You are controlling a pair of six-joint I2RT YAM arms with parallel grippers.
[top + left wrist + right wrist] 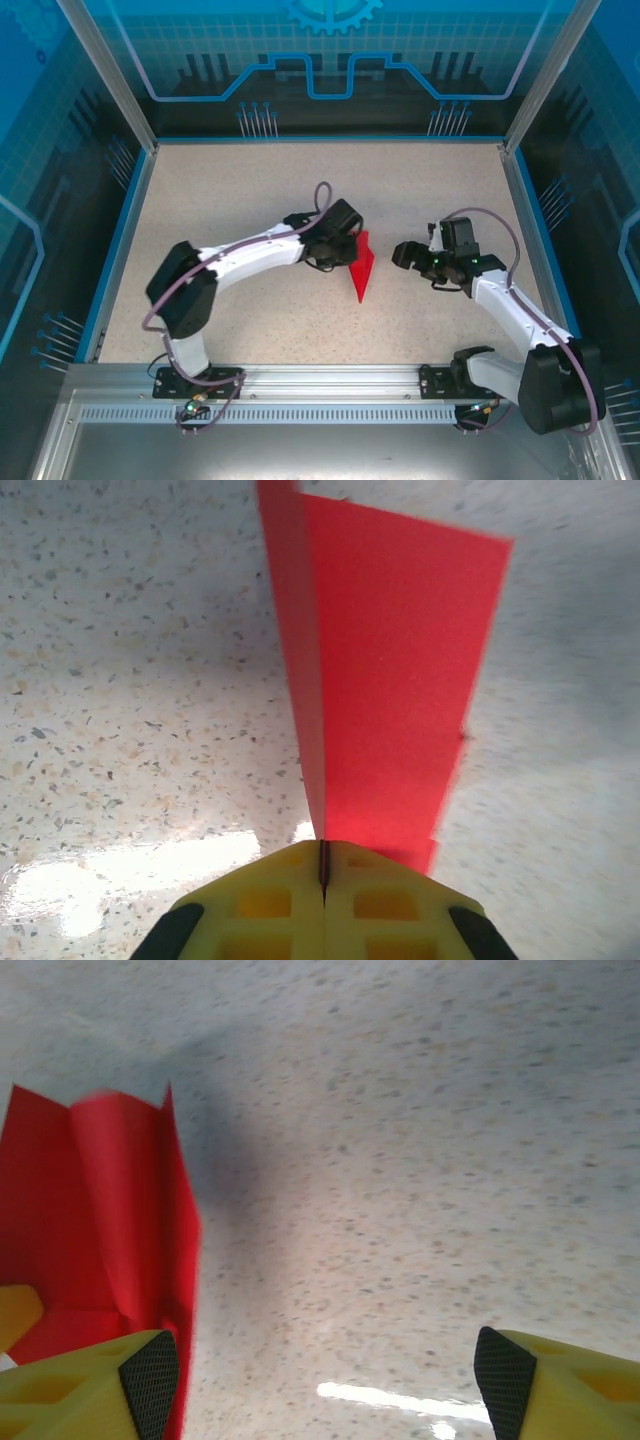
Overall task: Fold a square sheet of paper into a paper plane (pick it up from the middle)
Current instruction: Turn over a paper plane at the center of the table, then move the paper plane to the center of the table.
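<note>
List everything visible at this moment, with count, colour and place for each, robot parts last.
paper plane: one, bright red, mid-table, narrow tip pointing toward the near edge
table: one, speckled beige with a blue rim, under everything
wall panels: blue with printed graphics, around the table
rail: one, silver metal, along the near edge
left arm: one, white and black, reaching to the centre
right arm: one, white and black, reaching in from the right
left gripper: yellow fingers shut on the paper plane
right gripper: yellow fingers open, just right of the paper plane
</note>
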